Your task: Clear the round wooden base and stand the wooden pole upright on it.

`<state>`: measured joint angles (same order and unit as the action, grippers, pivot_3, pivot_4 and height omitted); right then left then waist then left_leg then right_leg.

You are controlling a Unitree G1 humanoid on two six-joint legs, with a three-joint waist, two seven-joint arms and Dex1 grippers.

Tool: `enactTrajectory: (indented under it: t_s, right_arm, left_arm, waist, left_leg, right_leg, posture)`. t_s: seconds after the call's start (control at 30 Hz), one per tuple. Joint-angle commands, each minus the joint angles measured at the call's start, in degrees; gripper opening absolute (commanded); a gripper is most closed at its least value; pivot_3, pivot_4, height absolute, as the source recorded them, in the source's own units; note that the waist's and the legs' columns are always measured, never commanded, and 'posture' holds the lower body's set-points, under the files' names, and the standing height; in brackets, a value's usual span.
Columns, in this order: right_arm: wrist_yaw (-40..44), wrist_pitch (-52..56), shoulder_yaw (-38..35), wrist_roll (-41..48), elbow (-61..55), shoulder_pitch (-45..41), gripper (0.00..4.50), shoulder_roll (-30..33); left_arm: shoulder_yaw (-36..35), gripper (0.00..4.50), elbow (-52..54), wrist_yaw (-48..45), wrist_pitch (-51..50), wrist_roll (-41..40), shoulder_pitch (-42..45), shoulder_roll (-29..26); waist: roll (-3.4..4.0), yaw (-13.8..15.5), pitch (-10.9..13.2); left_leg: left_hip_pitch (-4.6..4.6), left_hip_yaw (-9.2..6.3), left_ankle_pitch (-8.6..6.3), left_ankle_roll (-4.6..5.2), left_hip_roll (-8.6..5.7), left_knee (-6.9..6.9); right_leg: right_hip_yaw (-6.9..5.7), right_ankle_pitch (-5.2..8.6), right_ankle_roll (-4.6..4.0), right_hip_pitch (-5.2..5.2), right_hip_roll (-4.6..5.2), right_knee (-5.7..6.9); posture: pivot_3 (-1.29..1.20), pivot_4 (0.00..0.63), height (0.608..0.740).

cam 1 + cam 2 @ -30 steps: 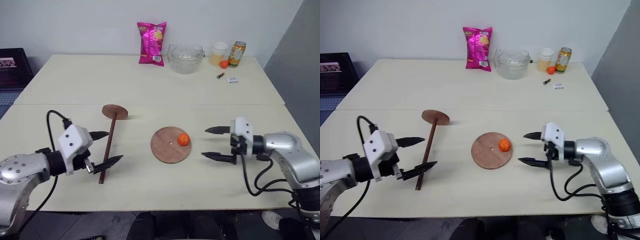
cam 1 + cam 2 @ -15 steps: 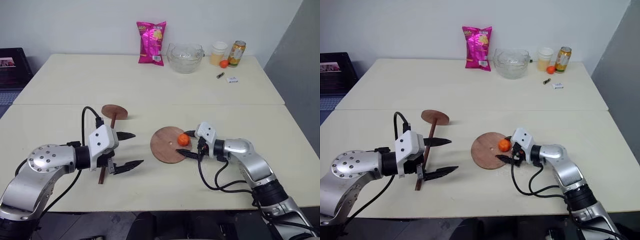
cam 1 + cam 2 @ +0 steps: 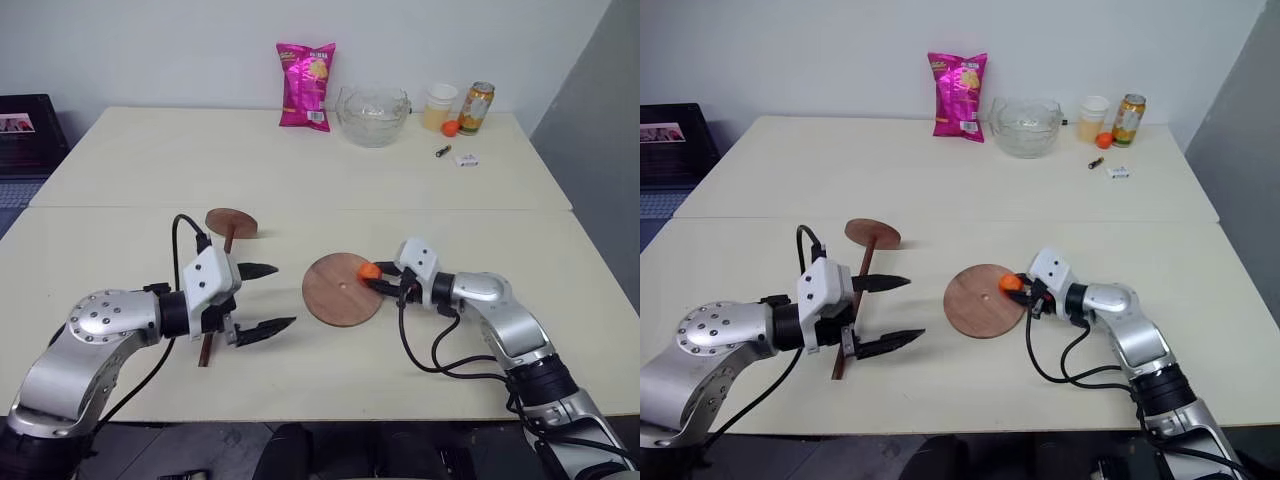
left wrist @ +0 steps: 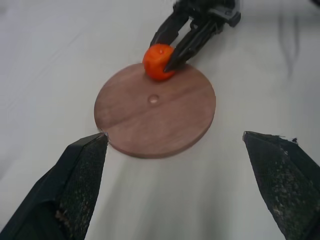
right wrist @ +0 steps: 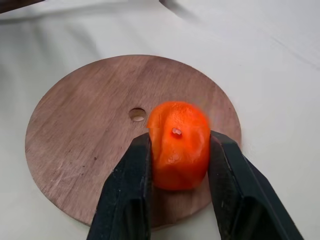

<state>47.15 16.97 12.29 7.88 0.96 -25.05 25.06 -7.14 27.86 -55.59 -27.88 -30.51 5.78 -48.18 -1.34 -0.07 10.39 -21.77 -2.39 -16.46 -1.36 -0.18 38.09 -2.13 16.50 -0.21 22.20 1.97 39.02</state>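
Step in hand: base clearing. Small orange fruit (image 5: 177,145) clamped by right pincer (image 5: 179,186) on round wooden base (image 3: 330,298). Left pincer (image 3: 262,300) spread wide, empty, beside wooden pole (image 3: 222,262) lying on tabletop (image 3: 300,170). Next judged: fruit lifted off, set aside.

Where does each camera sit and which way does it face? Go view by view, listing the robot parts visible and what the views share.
Head stereo pair: looks forward and down over the table; both arms show, left gripper open beside the wooden pole.
Left wrist view: faces the round wooden base; its own fingers frame it.
Right wrist view: looks along right gripper, shut on the orange fruit.
Shared: base and fruit appear in all.
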Motion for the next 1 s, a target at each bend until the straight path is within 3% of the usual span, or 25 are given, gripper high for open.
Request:
enactTrajectory:
  t_s: [0.03, 0.2, 0.4, 0.73, 0.8, 1.0]
  right_arm:
    - [-3.9, 0.8, -6.4, 0.9, -3.0, 0.2, 1.07, 1.8]
    - [-15.7, 0.6, -16.7, -3.1, 2.4, 2.2, 1.05, 5.8]
    - [-27.4, 2.7, -23.9, -5.5, 8.4, 2.9, 1.02, 6.6]
    - [-33.1, 6.9, -26.6, -3.5, 14.8, 2.9, 1.02, 4.4]
    - [-33.7, 7.6, -27.4, -2.5, 14.4, 3.1, 1.7, 3.5]
    - [-34.1, 6.7, -28.7, -0.8, 11.0, 3.9, 3.16, 3.1]
  left_arm:
    - [-1.7, 4.5, 1.2, 1.3, -2.0, -4.6, 3.8, 1.6]
    - [2.7, 4.5, 1.2, 1.5, -3.7, -6.5, 9.8, 4.7]
    - [8.4, 4.5, -1.1, 1.0, -2.4, -4.1, 14.3, 8.1]
    - [13.2, 4.5, -4.7, 1.1, -0.4, -0.9, 17.9, 12.7]
    - [13.3, 4.5, -4.7, 1.2, -0.5, -0.5, 17.9, 12.8]
    - [10.9, 4.5, -4.8, 4.1, -1.4, -0.6, 17.0, 13.4]
  waist:
    - [0.0, 0.0, 0.0]
    - [-0.01, 0.5, 0.0]
    - [0.0, -0.2, 0.0]
    - [0.02, -0.4, 0.0]
    - [0.02, -0.4, 0.0]
    - [0.03, -0.3, 0.0]
  left_leg:
    - [0.0, 0.0, 0.0, 0.0, 0.0, 0.0]
    - [-0.04, -0.01, 0.01, -0.01, -0.07, 0.03]
    - [-0.01, 0.11, 0.11, -0.18, -0.08, 0.0]
    - [0.04, 0.18, 0.06, -0.05, -0.03, 0.0]
    - [0.04, 0.19, 0.06, -0.05, -0.03, 0.01]
    - [0.03, 0.18, 0.06, -0.05, -0.03, 0.01]
  right_leg:
    - [0.0, 0.0, 0.0, 0.0, 0.0, 0.0]
    - [-0.02, 0.0, 0.01, -0.02, 0.05, -0.02]
    - [0.09, 0.0, 0.0, -0.01, 0.05, 0.0]
    - [0.16, 0.0, 0.0, -0.02, 0.0, 0.05]
    - [0.17, -0.01, 0.01, -0.03, 0.0, 0.03]
    - [0.17, -0.01, 0.01, -0.03, 0.0, 0.03]
  posture:
    - [0.0, 0.15, 0.74]
    - [0.0, 0.15, 0.74]
    - [0.0, 0.15, 0.74]
    - [0.0, 0.15, 0.74]
    - [0.0, 0.15, 0.74]
    - [0.0, 0.15, 0.74]
